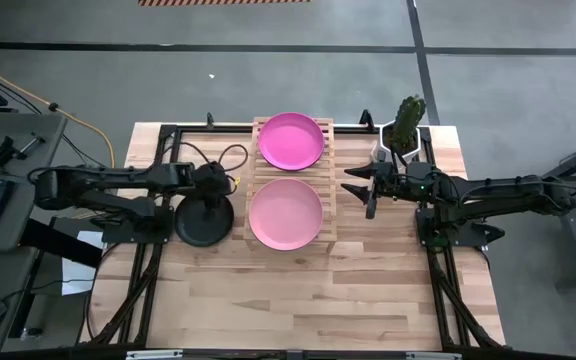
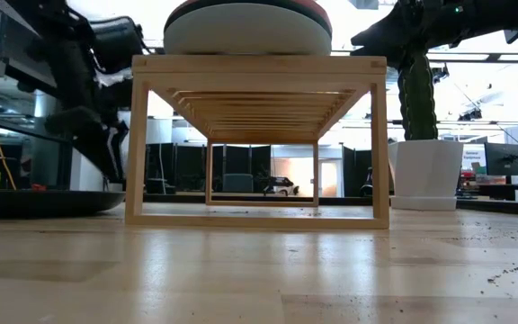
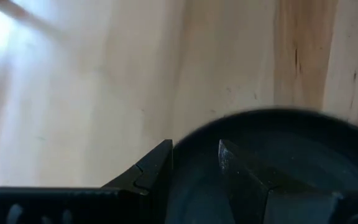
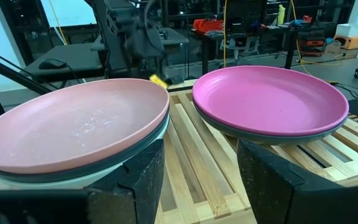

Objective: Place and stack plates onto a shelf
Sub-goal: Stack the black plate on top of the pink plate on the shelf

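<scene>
The wooden slatted shelf (image 1: 293,182) carries two stacks: a magenta plate (image 1: 290,140) on a dark teal-grey one at the far end, and a salmon pink plate (image 1: 285,212) on darker and pale plates (image 4: 104,167) at the near end. A black plate (image 1: 204,224) lies on the table left of the shelf. My left gripper (image 1: 211,197) is low over that plate's far rim and partly open. My right gripper (image 1: 354,187) hangs open just right of the shelf, level with the two stacks (image 4: 201,155), touching nothing. My left gripper (image 3: 196,149) has its fingers still above the black plate's rim (image 3: 194,134), not yet around it. It comes from above, pointing down. The plate (image 2: 43,202) lies flat on the table.
A cactus in a white pot (image 1: 406,130) stands at the far right, behind my right gripper. Cables (image 1: 230,160) run between the left arm and the shelf. Black frame rails (image 1: 438,270) line both table sides. Bare wooden tabletop (image 1: 298,295) stretches along the near side.
</scene>
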{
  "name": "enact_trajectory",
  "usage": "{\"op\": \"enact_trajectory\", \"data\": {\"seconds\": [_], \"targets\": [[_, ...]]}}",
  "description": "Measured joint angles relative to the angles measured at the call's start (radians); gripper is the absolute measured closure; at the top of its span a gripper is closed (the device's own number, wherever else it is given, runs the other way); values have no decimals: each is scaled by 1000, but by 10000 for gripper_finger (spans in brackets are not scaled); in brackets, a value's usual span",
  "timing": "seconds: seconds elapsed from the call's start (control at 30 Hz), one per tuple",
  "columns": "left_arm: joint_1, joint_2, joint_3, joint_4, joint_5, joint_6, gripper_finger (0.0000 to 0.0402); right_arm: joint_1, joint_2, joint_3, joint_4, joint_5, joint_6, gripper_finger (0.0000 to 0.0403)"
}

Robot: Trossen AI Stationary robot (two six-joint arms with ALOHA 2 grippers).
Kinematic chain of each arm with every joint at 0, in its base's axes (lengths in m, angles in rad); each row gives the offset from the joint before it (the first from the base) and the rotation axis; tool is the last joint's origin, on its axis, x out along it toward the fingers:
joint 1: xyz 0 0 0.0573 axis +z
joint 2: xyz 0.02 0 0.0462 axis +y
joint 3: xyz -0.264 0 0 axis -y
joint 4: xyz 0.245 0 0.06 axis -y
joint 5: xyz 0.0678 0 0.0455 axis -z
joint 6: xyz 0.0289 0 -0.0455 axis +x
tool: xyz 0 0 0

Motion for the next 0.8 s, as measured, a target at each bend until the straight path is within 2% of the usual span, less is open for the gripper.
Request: {"op": "enact_trajectory", "data": {"seconds": [0.27,0.47,0.67,0.8], "targets": [[-8,208,110,-98,9,59,280,0,0,0,1,0,0,217],[-8,258,197,-166,-39,163,280,0,0,0,0,0,0,217],[1,297,222,-263,-65,270,280,0,0,0,0,0,8,217],[2,335,222,-259,-92,327,280,0,0,0,0,0,8,217]]}}
